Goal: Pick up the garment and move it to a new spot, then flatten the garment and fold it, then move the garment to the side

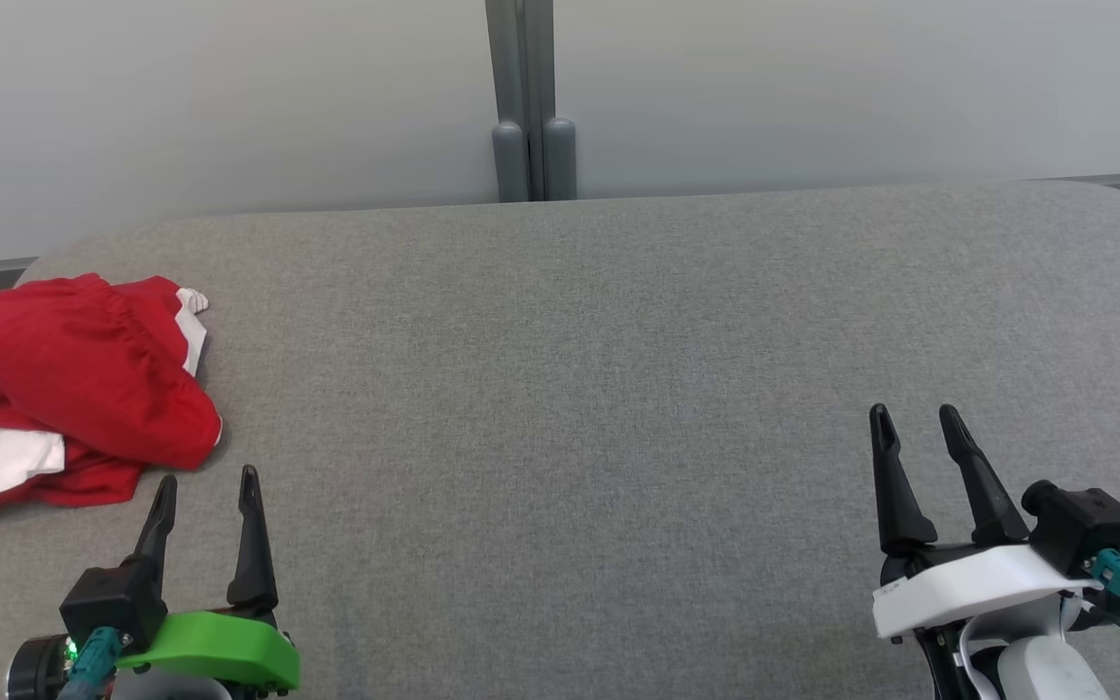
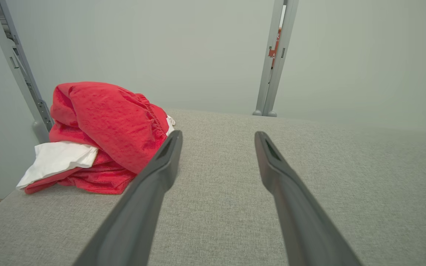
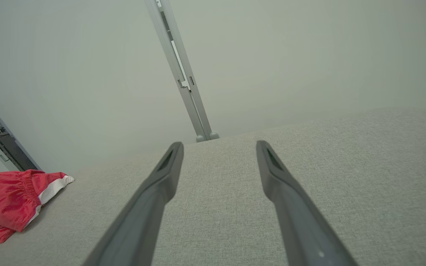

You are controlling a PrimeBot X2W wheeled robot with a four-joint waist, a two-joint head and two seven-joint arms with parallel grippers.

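Observation:
A crumpled red garment (image 1: 74,379) with white panels lies in a heap at the far left of the grey padded table (image 1: 570,389). My left gripper (image 1: 208,481) stands open just in front of and to the right of the heap, not touching it. The left wrist view has the garment (image 2: 105,129) left of its open fingers (image 2: 168,155). At the lower right my right gripper (image 1: 913,416) is open over bare table, far from the cloth. The right wrist view shows the garment (image 3: 9,195) at its far left and open right gripper (image 3: 218,146).
A grey post (image 1: 526,107) rises behind the table's far edge against a pale wall. The table's far-left corner is rounded, close to the garment. Grey fabric stretches from the middle to the right side.

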